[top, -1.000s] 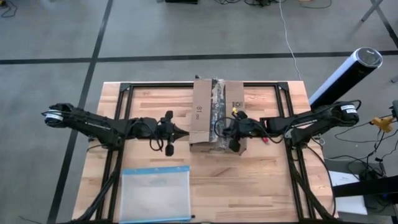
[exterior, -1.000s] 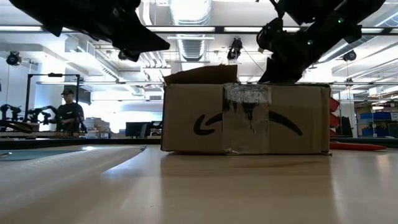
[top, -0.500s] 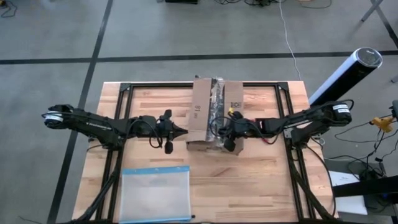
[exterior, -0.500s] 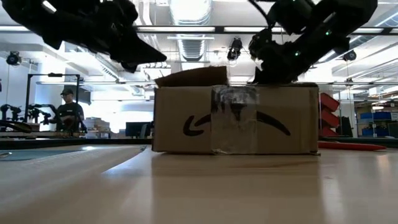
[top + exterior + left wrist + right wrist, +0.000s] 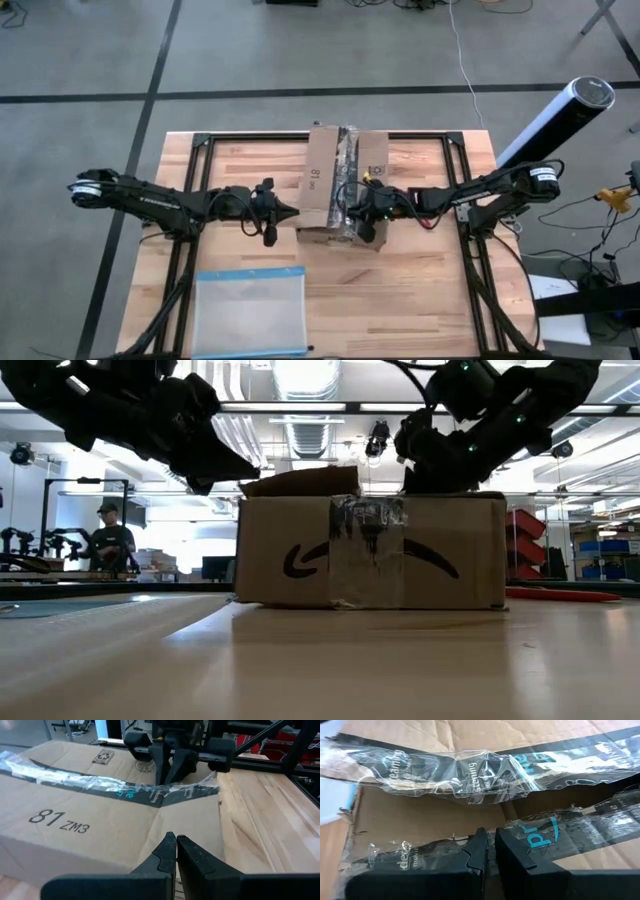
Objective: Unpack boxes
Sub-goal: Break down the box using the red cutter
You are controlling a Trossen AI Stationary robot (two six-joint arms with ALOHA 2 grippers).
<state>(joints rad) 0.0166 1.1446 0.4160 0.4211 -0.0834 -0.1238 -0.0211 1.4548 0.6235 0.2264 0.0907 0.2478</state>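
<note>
The brown cardboard box [image 5: 322, 180] stands on its bottom at the table's middle, with torn clear tape [image 5: 470, 780] crumpled along its top seam. Its left flap [image 5: 300, 482] stands slightly raised. My right gripper [image 5: 351, 212] is shut and reaches over the box top from the right, at the seam. My left gripper [image 5: 292, 211] is shut at the box's left side, with its tip [image 5: 175, 840] pointing over the left flap near the flap's near end. My right gripper rests its shut fingertips [image 5: 481, 840] on the taped edge of the right flap [image 5: 545, 837], beside the seam gap near the box's near end. It comes slanting down from the table's right. The box stays flat on the table. My left gripper's tip lies at the left flap's edge [image 5: 190, 820]; I cannot tell whether it touches.
A clear pouch with a blue edge [image 5: 250, 310] lies near the front left. A small red tool [image 5: 428, 223] lies just right of the box. A silver and black cylinder [image 5: 555, 120] leans beyond the table's right edge. A person [image 5: 112, 540] stands far behind.
My right gripper has moved toward the table's left edge, and the box has slid left along the table with it, staying flat. My left gripper has drawn back slightly to the left, keeping its place at the flap.
</note>
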